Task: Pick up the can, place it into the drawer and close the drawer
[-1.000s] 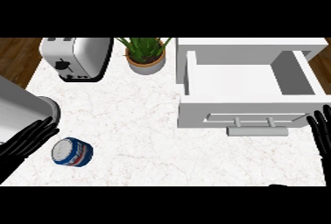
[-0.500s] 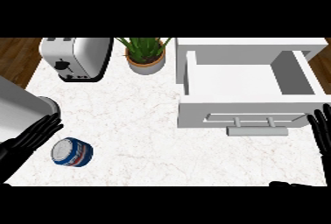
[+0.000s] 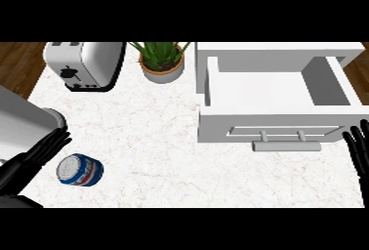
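Observation:
The can (image 3: 80, 170) is blue with a silver top and a red stripe, standing on the white marble counter at lower left. My left hand (image 3: 30, 158) is open just left of it, fingers straight and pointing up-right, not touching it. At the right a white drawer (image 3: 276, 88) stands pulled open and holds nothing, its grey handle (image 3: 286, 145) facing me. By the right edge, below and right of the handle, my right hand (image 3: 358, 153) stays open with fingers up.
A silver toaster (image 3: 83, 65) stands at the back left with a potted plant (image 3: 163, 61) beside it. A grey metal appliance (image 3: 22, 119) rises at the left edge, just above my left hand. Wooden floor shows beyond the counter's left side.
My left hand has moved slightly right and down, closer to the can. The can, the drawer and my right hand have stayed where they were.

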`<act>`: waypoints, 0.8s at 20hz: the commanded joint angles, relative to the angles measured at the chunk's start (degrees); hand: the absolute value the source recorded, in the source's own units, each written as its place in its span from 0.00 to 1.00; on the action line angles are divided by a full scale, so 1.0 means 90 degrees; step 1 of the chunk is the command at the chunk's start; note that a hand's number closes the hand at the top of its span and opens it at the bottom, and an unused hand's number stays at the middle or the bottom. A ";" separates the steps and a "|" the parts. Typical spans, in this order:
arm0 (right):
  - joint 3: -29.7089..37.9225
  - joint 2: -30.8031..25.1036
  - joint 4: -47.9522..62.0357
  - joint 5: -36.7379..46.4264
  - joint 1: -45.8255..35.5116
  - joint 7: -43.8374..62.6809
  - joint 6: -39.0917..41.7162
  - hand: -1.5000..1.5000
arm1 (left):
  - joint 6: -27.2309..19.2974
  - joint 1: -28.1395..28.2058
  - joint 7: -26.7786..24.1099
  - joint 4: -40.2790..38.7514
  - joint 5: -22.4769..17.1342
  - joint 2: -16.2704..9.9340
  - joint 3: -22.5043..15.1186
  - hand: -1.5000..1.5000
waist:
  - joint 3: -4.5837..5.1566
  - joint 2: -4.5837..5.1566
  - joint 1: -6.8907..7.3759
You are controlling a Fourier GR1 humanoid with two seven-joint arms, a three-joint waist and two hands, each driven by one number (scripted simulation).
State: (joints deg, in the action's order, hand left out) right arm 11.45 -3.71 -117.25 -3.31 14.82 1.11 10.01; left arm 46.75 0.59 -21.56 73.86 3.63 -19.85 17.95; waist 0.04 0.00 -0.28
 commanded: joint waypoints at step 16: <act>0.0302 -0.0144 0.0065 -0.0196 -0.0346 0.0174 0.0111 0.00 | -0.0134 -0.0842 -0.2244 -0.2779 0.0571 -0.1026 -0.0600 0.00 | 0.0000 0.0003 -0.0013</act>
State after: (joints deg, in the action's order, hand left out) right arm 12.66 -3.74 -115.58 -3.20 12.19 1.12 10.13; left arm 37.73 -5.69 -35.74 53.02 10.21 -26.05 11.74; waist 0.06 0.09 -0.43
